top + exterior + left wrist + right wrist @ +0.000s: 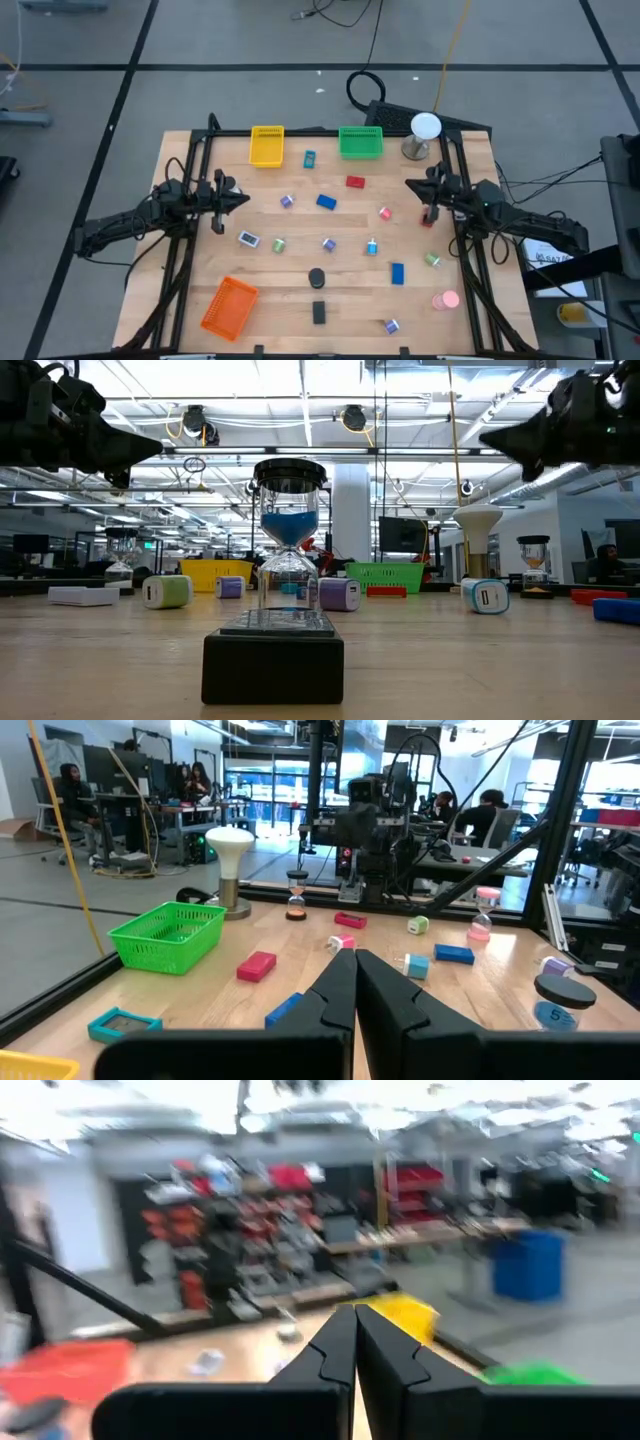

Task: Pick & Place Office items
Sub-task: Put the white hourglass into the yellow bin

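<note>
- We see one wooden table (300, 250) carrying everything, with two dark arms over it.
- The left gripper (243, 196) hangs above the table at about 9 o'clock, its fingers pressed together and holding nothing; the right gripper (410, 184) hangs at about 3 o'clock, likewise pinched closed and empty.
- We count three slatted baskets: one yellow basket (266, 146) at 11 o'clock, one green basket (360, 142) at 1 o'clock, one orange basket (229, 305) at 7 o'clock.
- One white ball on a grey stand (424, 133) sits at 2 o'clock, just beside the green basket.
- The office items lie loose between the baskets, none held.
- We count two blue blocks (326, 202) (397, 273) and one red block (354, 182), all near the middle.
- One black-capped hourglass (317, 277) and one black block (319, 312) lie toward 6 o'clock.
- One pink hourglass sits at 4 o'clock.
- One cyan frame (309, 159) lies between the yellow and green baskets.
- The small USB chargers, purple, green, cyan and pink, are scattered across the centre; we cannot count them surely.
</note>
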You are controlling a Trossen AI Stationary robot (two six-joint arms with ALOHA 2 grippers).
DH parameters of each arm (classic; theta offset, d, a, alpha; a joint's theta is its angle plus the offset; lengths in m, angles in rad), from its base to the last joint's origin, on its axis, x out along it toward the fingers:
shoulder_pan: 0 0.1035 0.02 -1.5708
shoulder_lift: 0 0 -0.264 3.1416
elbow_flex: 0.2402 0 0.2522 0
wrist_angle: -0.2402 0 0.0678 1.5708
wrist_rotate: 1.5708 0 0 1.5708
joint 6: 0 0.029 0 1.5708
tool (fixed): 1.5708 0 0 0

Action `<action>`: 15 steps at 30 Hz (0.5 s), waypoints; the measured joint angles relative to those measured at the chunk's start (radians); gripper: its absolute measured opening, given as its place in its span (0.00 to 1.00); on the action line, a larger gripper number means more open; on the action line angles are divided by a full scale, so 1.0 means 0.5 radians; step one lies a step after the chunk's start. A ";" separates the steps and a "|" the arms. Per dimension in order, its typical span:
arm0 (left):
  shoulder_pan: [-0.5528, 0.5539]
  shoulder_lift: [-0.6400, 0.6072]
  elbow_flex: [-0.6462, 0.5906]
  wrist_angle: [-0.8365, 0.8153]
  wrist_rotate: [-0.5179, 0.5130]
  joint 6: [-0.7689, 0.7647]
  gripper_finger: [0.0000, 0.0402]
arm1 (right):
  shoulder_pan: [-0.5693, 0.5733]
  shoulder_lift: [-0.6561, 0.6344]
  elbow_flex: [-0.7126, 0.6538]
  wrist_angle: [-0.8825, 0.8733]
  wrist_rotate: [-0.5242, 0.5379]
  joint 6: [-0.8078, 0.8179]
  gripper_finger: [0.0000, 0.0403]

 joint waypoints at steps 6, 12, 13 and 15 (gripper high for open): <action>0.000 0.000 0.000 0.000 0.000 0.000 0.01 | 0.001 0.048 -0.002 0.199 0.016 0.134 0.00; 0.000 0.001 0.000 0.000 -0.001 0.000 0.01 | 0.001 0.111 -0.002 0.202 0.303 0.330 0.00; 0.000 0.001 0.000 0.000 -0.001 0.000 0.01 | 0.001 0.125 -0.002 0.214 0.301 0.396 0.00; 0.000 0.000 0.000 -0.001 -0.001 0.000 0.01 | 0.001 0.155 -0.002 0.267 0.295 0.533 0.00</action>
